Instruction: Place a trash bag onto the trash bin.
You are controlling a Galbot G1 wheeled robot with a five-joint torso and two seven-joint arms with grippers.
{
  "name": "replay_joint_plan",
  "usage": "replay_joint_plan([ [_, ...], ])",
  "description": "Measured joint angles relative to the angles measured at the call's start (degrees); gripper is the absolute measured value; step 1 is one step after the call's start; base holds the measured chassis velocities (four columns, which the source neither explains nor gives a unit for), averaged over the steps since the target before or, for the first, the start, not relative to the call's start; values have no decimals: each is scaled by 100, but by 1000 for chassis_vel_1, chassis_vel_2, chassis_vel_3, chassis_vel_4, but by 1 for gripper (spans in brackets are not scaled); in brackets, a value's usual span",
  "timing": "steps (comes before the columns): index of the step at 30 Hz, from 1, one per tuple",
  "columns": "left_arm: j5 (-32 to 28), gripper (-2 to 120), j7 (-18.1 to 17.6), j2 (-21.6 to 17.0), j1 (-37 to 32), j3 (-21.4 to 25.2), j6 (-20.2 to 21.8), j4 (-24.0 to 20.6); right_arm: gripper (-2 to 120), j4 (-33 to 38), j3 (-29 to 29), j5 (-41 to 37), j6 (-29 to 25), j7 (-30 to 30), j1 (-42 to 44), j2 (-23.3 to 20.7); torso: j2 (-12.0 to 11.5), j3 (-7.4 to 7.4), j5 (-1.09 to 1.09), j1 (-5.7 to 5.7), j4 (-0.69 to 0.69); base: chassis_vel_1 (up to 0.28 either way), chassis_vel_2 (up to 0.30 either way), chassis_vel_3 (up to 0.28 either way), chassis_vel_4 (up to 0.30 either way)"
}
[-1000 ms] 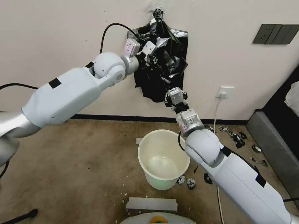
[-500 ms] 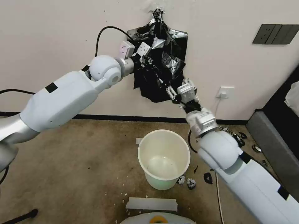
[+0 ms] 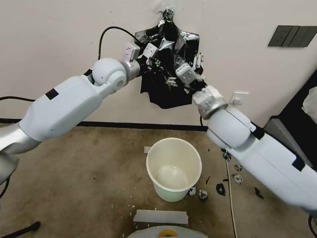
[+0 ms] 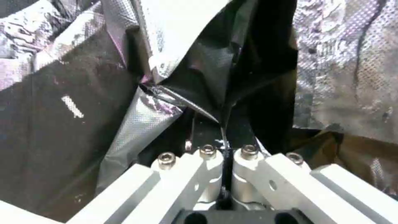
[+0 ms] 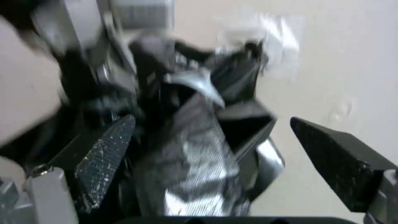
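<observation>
A bunch of black bags (image 3: 170, 82) hangs from a knot (image 3: 168, 15) high on the wall. My left gripper (image 3: 158, 62) reaches into its upper left part. In the left wrist view that gripper (image 4: 224, 149) is shut on a thin fold of the glossy trash bag (image 4: 186, 81). My right gripper (image 3: 191, 66) is raised against the bunch's right side, open. Its black pads (image 5: 105, 155) stand wide apart around crinkled plastic (image 5: 195, 168) without touching it. The cream-white trash bin (image 3: 170, 195) stands upright and empty on the floor below both arms.
Small black plastic scraps (image 3: 219, 189) and a white cable (image 3: 230, 185) lie on the brown carpet right of the bin. A white strip (image 3: 160, 216) lies in front of it. A wall socket (image 3: 238, 98) and dark furniture (image 3: 308, 96) are on the right.
My right gripper has risen from below the bunch's lower edge to its right side, near the left gripper. The left arm shifted slightly leftward, still holding the plastic.
</observation>
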State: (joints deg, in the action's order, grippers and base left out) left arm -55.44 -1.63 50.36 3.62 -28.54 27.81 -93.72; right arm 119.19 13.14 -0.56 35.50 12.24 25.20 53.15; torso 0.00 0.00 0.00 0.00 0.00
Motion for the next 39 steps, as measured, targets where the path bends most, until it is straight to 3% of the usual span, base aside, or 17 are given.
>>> replay_joint_plan([
  [15, -3, 0, 8, -79, -44, 26, -9, -65, 98, -638, 127, 273, 93, -116, -135, 180, 0, 0, 0, 0, 0, 0, 0, 0, 0],
  [25, -6, 0, 9, -182, -133, 60, -13, -115, 68, -696, 137, 588, 63, 66, -102, 271, 0, 0, 0, 0, 0, 0, 0, 0, 0],
  [27, -5, 0, 9, -190, -154, 70, -13, -113, 55, -659, 122, 678, 57, 97, -68, 272, 0, -1, -1, 0, 0, 0, 0, 0, 0],
  [39, -5, 0, 12, -220, -186, 92, -13, -113, 15, -673, 91, 681, 33, 147, -43, 270, 0, 0, 0, 0, 0, 0, 0, 0, 0],
])
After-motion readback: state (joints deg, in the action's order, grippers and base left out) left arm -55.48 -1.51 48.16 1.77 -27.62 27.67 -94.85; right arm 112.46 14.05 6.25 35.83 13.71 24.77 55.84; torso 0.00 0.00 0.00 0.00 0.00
